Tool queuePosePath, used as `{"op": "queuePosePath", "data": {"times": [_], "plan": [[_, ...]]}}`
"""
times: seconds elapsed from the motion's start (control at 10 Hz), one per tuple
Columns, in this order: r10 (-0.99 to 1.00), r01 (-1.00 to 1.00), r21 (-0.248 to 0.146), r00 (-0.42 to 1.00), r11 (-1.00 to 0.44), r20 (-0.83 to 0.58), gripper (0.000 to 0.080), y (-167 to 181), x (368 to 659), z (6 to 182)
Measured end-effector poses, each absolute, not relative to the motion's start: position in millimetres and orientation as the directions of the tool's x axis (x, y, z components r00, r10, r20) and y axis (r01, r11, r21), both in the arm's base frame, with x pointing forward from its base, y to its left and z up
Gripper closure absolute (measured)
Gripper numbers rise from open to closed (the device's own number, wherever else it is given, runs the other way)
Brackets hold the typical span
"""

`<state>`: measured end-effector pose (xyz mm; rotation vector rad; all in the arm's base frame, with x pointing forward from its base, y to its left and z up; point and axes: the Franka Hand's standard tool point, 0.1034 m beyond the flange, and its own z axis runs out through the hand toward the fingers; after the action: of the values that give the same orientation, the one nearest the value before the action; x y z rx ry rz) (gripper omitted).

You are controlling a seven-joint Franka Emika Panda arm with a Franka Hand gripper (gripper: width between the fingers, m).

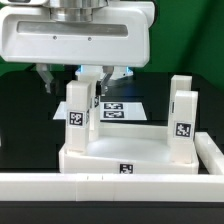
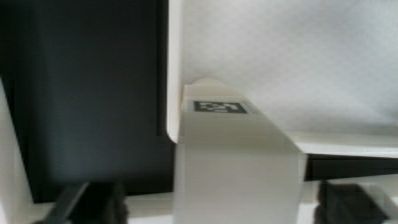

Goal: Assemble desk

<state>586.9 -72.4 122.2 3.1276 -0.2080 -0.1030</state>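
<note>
Your gripper hangs over the near part of the black table, its big white housing filling the top of the exterior view. The two dark fingers point down with a wide gap between them, and the top of one white leg stands in that gap. The pads sit just off the leg's sides, so it is not gripped yet. In the wrist view the same leg rises straight up the middle, its tagged face toward the camera, with the dark finger tips low on either side of it and slivers of space showing between.

The desk panel lies flat at the table's near edge, just behind the long white rail, directly below the gripper. The leg between the fingers stands upright at the panel's corner on the exterior view's left. A second leg stands upright at the corner on the exterior view's right, well apart from the gripper. Both legs carry black-and-white square tags, and another tag shows on the panel's front rim.

Behind the panel, the marker board lies flat on the table.
</note>
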Motion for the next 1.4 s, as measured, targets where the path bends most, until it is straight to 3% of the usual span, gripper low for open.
{"op": "queuePosePath", "data": {"times": [0.1,0.2,0.3,0.6,0.9,1.4], "plan": [[-0.133,-0.133,0.010,0.989,-0.991,-0.065,0.0408,-72.9,586.8,122.2],[-0.134,-0.133,0.010,0.989,-0.991,-0.065,0.0408,-72.8,586.8,122.2],[-0.134,-0.133,0.010,0.989,-0.991,-0.065,0.0512,-72.9,586.8,122.2],[-0.183,-0.183,0.011,0.981,-0.983,-0.064,0.0511,-72.6,586.9,122.2],[-0.355,-0.355,0.021,0.933,-0.935,-0.062,0.0511,-72.4,586.9,122.0],[-0.821,-0.822,0.017,0.568,-0.570,-0.067,0.0511,-71.2,586.0,120.9]]}}
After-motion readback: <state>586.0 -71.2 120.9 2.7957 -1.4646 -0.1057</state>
